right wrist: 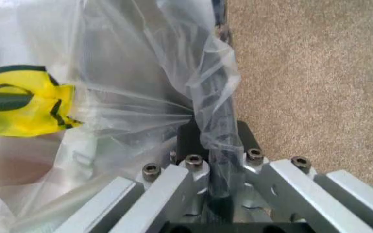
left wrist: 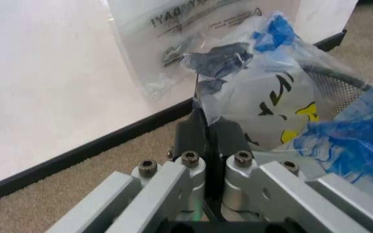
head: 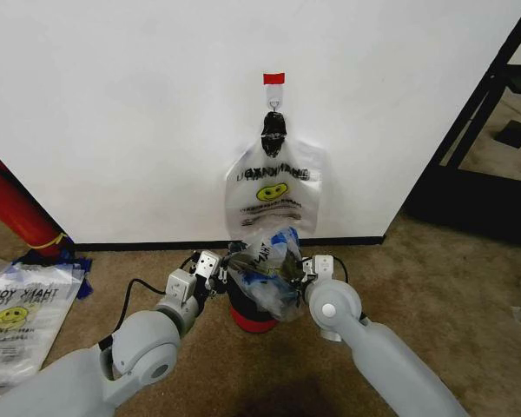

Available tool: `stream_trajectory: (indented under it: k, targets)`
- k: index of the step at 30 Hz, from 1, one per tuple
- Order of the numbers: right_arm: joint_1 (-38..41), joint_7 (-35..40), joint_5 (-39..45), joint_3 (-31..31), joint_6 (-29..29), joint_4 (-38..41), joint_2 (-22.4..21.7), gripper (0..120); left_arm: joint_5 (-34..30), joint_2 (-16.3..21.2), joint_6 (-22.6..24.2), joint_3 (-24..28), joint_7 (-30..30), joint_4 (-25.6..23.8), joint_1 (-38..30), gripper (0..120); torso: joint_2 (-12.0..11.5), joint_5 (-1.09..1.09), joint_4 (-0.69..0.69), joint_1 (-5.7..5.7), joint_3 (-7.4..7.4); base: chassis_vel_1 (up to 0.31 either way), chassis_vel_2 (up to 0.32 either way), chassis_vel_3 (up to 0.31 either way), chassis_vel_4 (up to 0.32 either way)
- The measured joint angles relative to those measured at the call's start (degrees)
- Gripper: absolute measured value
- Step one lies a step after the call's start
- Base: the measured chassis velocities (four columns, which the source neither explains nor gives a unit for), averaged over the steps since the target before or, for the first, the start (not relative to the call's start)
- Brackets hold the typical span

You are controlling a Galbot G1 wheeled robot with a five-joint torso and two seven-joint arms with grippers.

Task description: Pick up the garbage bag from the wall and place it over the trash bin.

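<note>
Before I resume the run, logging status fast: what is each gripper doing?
Left gripper: fingers shut on the garbage bag, beside the trash bin.
Right gripper: fingers shut on the garbage bag's opposite edge.

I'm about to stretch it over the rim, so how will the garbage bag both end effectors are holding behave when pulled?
Likely floppy: the garbage bag crumples in folds over the trash bin. Probably very light, since thin clear film bunches between the left end effector and the right end effector. It may slip or tear, as each pinches only a narrow, taut pleat.
</note>
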Motion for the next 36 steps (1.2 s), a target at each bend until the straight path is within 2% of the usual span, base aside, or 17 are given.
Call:
stream_trajectory:
  k: [10, 15, 17, 22, 23, 28, 33, 36]
  targets:
    - [-1.8, -0.7, -1.7, 1.7, 0.1, 0.8, 0.6, 0, 0.1, 0.0, -0.1, -0.3, -0.2, -0.4, 0.4, 0, 0.0, 0.00, 0.01, 0.00, 0.00, 0.000, 0.000, 0.000, 0.000]
    - [-6.6, -4.9, -6.9, 6.8, 1.5, 4.1, 1.2, 0, -1.2, 1.5, -0.1, -1.7, -1.1, -1.9, 0.9, 0, 0.0, 0.00, -0.01, 0.00, 0.00, 0.000, 0.000, 0.000, 0.000]
    - [-7.2, -5.5, -7.3, 7.5, 1.7, 4.6, 1.3, 0, -1.4, 1.7, -0.1, -1.8, -1.2, -2.1, 1.0, 0, 0.0, 0.00, -0.02, 0.00, 0.00, 0.000, 0.000, 0.000, 0.000]
    - [-11.2, -9.2, -8.7, 13.9, 1.7, 8.3, 1.8, 0, -2.8, 3.0, 0.0, -2.6, -1.7, -2.8, 1.3, 0, 0.0, -0.01, 0.01, 0.00, 0.00, 0.000, 0.000, 0.000, 0.000]
    - [-12.6, -10.7, -8.9, 15.1, 1.7, 9.4, 1.6, 0, -3.0, 3.0, 0.1, -2.6, -1.7, -2.6, 1.2, 0, 0.0, -0.02, -0.03, 0.00, 0.00, 0.000, 0.000, 0.000, 0.000]
    - [-15.3, -13.0, -9.1, 16.8, 1.7, 11.1, 1.4, 0, -5.0, 3.7, 0.4, -3.2, -2.1, -1.6, 1.4, 0, 0.0, 0.00, 0.02, 0.00, 0.00, 0.000, 0.000, 0.000, 0.000]
    - [-17.9, -14.0, -8.7, 19.6, 1.8, 12.8, 1.6, 0, -6.5, 4.6, 0.5, -3.5, -1.4, -0.8, 1.4, 0, 0.0, 0.00, 0.00, 0.00, 0.00, 0.000, 0.000, 0.000, 0.000]
    - [-19.5, -14.2, -8.7, 21.0, 1.9, 13.7, 1.5, 0, -7.4, 4.9, 0.2, -3.4, -1.1, -3.9, 1.5, 0, 0.0, 0.00, 0.00, 0.00, 0.00, 0.000, 0.000, 0.000, 0.000]
